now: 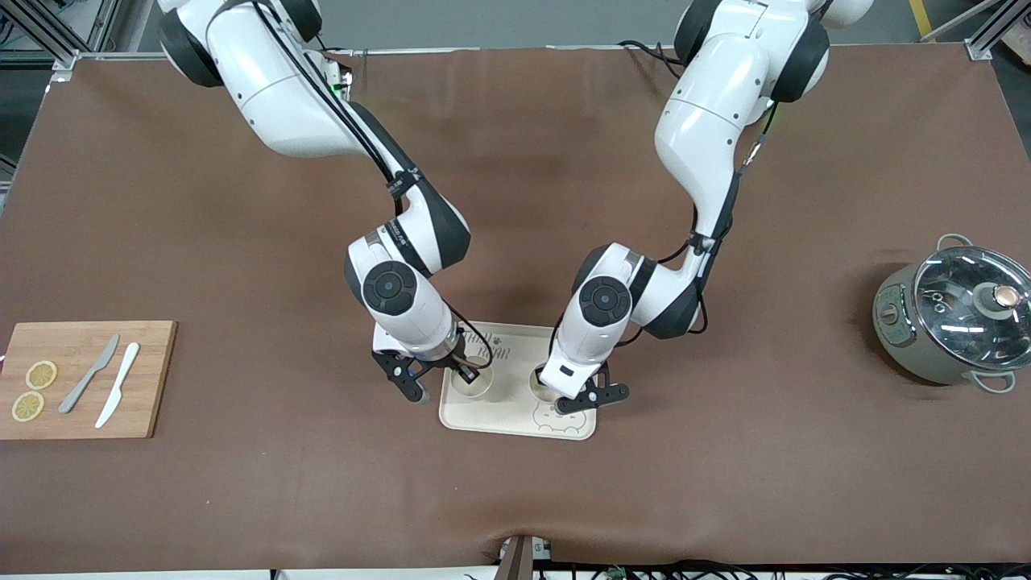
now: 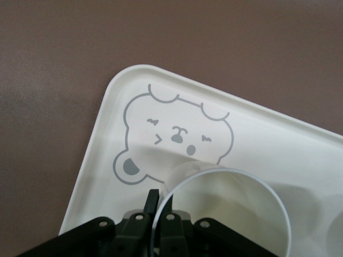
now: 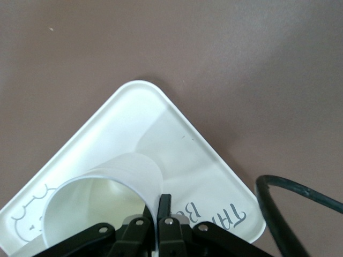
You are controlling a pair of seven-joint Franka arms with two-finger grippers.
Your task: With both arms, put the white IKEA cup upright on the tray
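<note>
One white cup stands upright, mouth up, on the tray (image 1: pixel 515 411); another is still held above it. The left gripper (image 2: pixel 159 206) pinches one cup (image 2: pixel 236 214) by its rim, the right gripper (image 3: pixel 161 211) the other cup (image 3: pixel 102 198). Only the wrist views show the fingers clamping each rim.

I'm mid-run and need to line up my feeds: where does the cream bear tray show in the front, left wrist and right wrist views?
Front view: the tray lies mid-table, under both tools, each pinching a cup rim.
Left wrist view: its bear-face corner fills the middle, above the left tool.
Right wrist view: its lettered corner, with the right tool at the bottom edge.
Shared landmark: the bear-face drawing, seen in all three.
</note>
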